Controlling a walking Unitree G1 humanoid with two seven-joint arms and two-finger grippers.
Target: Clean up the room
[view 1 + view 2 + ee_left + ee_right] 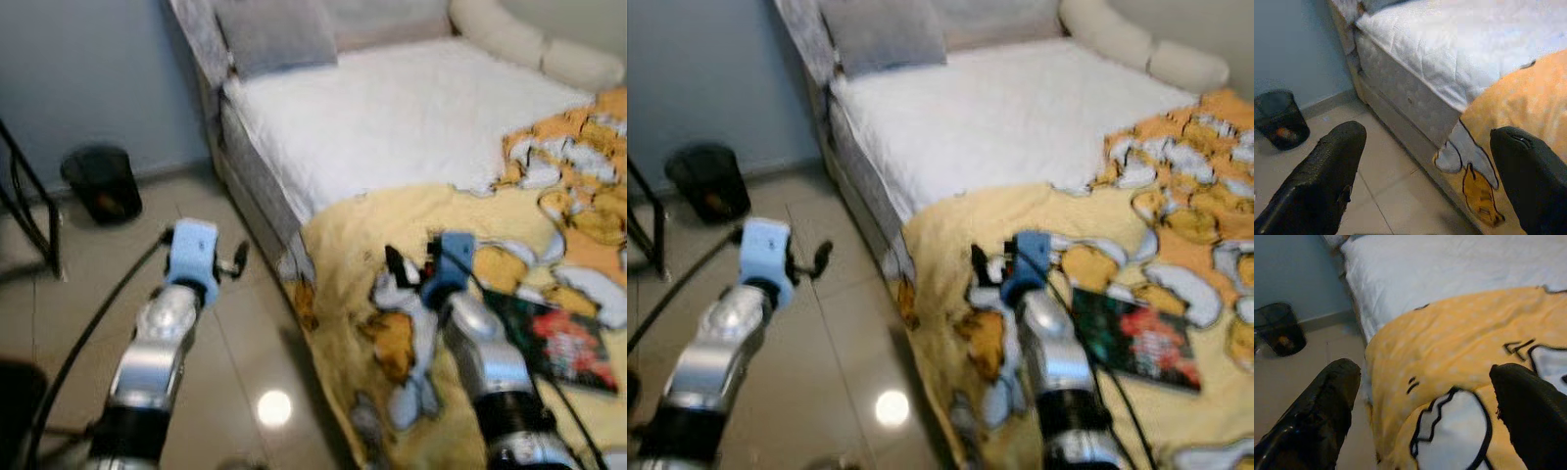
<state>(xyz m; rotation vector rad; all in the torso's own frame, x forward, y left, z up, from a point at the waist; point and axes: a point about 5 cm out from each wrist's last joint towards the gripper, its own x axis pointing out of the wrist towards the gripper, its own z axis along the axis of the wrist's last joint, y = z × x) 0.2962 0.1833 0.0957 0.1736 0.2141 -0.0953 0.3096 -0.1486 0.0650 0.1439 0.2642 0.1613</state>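
Note:
A bed with a bare white mattress (411,108) stands ahead on the right. A yellow cartoon blanket (372,220) lies rumpled over its near half and hangs off the side toward the floor. A dark book with red flowers on its cover (554,343) rests on the blanket at the right. My right gripper (1424,367) hovers open over the blanket's near edge, nothing between its fingers. My left gripper (1426,132) is open above the tiled floor beside the bed, holding nothing.
A grey pillow (279,34) and a beige bolster (529,39) lie at the head of the bed. A black mesh waste bin (101,183) stands against the blue wall on the left. A black metal frame (29,196) stands at the far left.

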